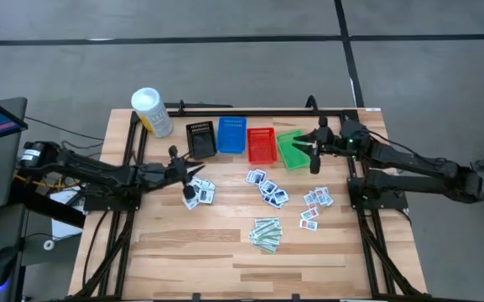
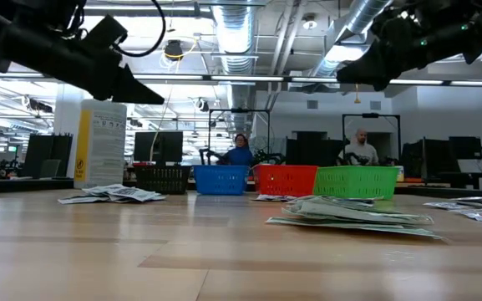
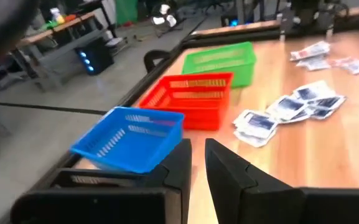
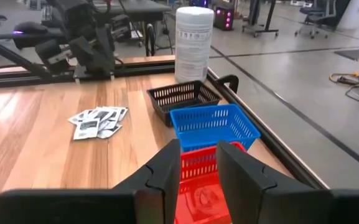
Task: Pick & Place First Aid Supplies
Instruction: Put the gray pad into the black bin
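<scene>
While packets [image 1: 268, 190] litter the table [image 1: 183, 252], four baskets [image 1: 246, 139] line its far edge.

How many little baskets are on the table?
4, in one row along the table's far edge: a black basket nearest the white tub, then a blue basket, a red basket and a green basket. None looks hidden.

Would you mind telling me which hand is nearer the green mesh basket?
Right: the right hand hangs at the green mesh basket; the left hand is beyond the black basket.
</scene>
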